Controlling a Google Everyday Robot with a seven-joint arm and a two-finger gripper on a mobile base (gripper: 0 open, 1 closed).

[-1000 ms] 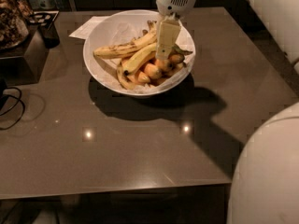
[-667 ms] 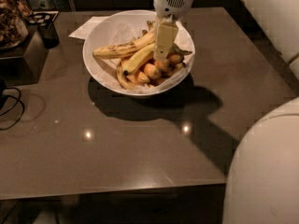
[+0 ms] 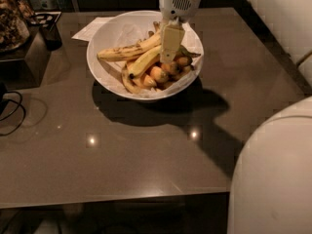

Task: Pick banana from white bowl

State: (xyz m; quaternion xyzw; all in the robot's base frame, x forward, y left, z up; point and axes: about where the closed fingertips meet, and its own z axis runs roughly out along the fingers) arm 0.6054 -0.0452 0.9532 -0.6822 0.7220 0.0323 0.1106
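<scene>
In the camera view, the white bowl sits on the far half of a dark, glossy tabletop, lined with crinkled white paper and holding a heap of fruit. The banana – smooth yellow with a greenish tinge – lies slanted across the middle of the bowl, its dark tip low at the left and its upper end rising toward the right. Just behind it lies a long brown-speckled banana; short orange-yellow bananas crowd the right side. The end effector hangs straight down from its white wrist over the bowl's centre, its cream tip right at the banana's upper end – whether it is wide, narrow or gripping cannot be told. A sheet of paper lies behind the bowl, and a black cable loops at the left edge.
</scene>
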